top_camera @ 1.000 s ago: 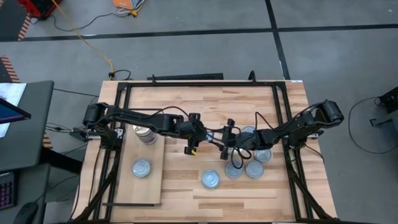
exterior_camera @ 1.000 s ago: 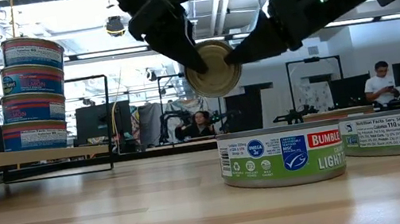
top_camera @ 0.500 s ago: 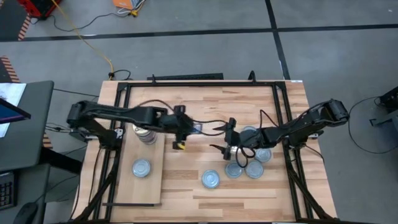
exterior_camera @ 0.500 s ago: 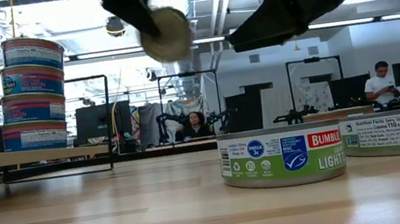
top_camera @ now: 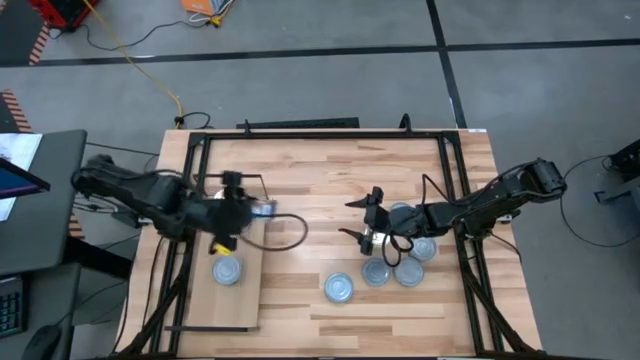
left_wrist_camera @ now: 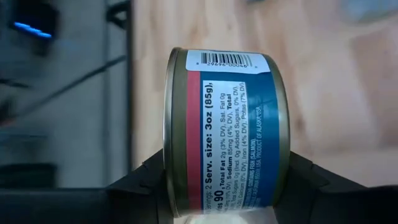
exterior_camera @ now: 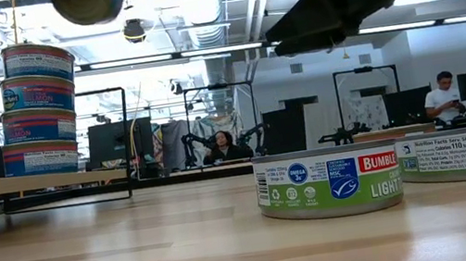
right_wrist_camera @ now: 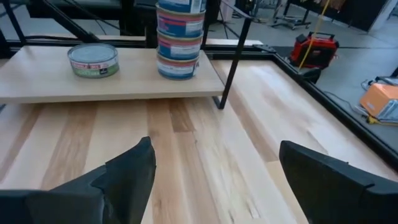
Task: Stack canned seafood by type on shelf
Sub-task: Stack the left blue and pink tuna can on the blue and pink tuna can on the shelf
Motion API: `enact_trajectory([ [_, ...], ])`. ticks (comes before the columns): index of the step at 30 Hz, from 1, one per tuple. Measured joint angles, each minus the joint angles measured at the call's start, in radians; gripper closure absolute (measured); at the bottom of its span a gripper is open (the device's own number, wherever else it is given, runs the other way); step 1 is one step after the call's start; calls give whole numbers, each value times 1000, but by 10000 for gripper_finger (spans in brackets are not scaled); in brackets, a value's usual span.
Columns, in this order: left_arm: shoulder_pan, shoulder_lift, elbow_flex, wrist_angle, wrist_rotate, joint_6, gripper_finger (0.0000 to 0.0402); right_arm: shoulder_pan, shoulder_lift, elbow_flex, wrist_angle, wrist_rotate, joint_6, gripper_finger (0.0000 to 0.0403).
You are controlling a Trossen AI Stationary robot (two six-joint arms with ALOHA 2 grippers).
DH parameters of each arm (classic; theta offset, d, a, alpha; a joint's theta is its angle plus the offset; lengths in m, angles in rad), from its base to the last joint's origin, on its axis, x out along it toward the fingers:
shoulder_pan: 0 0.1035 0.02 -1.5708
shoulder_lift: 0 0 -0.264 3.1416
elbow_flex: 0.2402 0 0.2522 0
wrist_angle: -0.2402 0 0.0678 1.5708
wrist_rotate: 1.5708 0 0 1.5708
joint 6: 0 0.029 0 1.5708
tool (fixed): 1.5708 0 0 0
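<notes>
High view, your surface (top_camera: 330,165): shelf (top_camera: 245,290) at its left edge, loose tins (top_camera: 339,288) right of centre, grey floor all round. Left hand (top_camera: 226,240) grips a blue-labelled tin (left_wrist_camera: 227,130) above the shelf; right hand (top_camera: 362,220) gapes empty mid-surface.

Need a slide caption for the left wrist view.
Left gripper holding a blue-labelled salmon tin on its side.

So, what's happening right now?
Left gripper over shelf, shut on a tin. Right gripper open, empty, mid-table. Path clear.
</notes>
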Motion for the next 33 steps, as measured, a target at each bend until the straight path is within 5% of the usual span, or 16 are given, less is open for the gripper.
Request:
enact_trajectory([
  [4, -76, -32, 0, -154, -136, -49, 219, -8, 0, 0, 3, 0, 28, 39],
  [16, -90, -45, -49, -363, -221, -162, 218, -15, 0, 0, 11, 0, 39, 40],
  [28, -90, -48, -134, -374, -242, -259, 210, -15, 0, 0, 11, 1, 41, 40],
  [33, -90, -53, -135, -374, -157, -276, 180, -15, 1, 0, 11, 1, 41, 40],
])
